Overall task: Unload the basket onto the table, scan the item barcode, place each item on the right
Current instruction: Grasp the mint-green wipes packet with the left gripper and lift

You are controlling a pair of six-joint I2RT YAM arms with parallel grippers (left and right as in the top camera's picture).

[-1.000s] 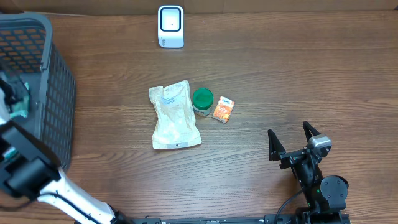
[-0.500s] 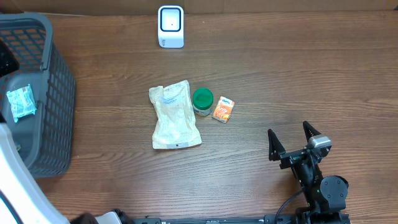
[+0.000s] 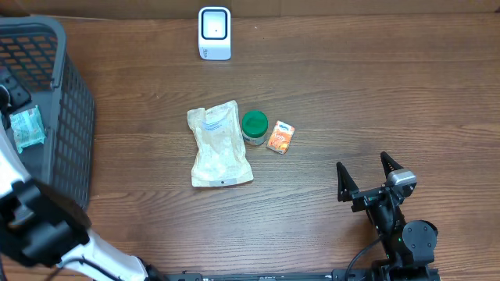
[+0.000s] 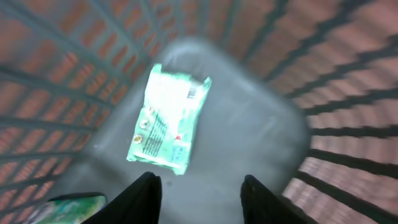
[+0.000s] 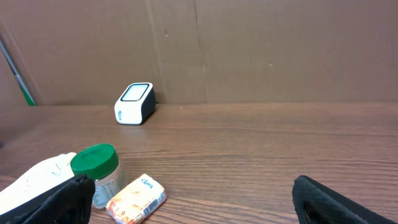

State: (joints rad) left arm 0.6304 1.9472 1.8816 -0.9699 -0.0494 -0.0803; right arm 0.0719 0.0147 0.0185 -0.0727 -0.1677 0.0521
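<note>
We see the left gripper (image 4: pixel 202 200) hanging inside the basket (image 3: pixel 72 117), its fingers parted and holding nothing. The green packet (image 4: pixel 168 118) lies flat on the basket floor below, clear of the fingers and with open floor between it and the mesh walls. On the table (image 3: pixel 375 86), the scanner (image 3: pixel 214 33) stands at the far edge. The pouch (image 3: pixel 219 144), the green-lidded jar (image 3: pixel 255 127) and the orange box (image 3: pixel 280 138) cluster mid-table, with bare wood around them. The right gripper (image 3: pixel 366 175) rests near the front edge with its jaws wide and empty.
</note>
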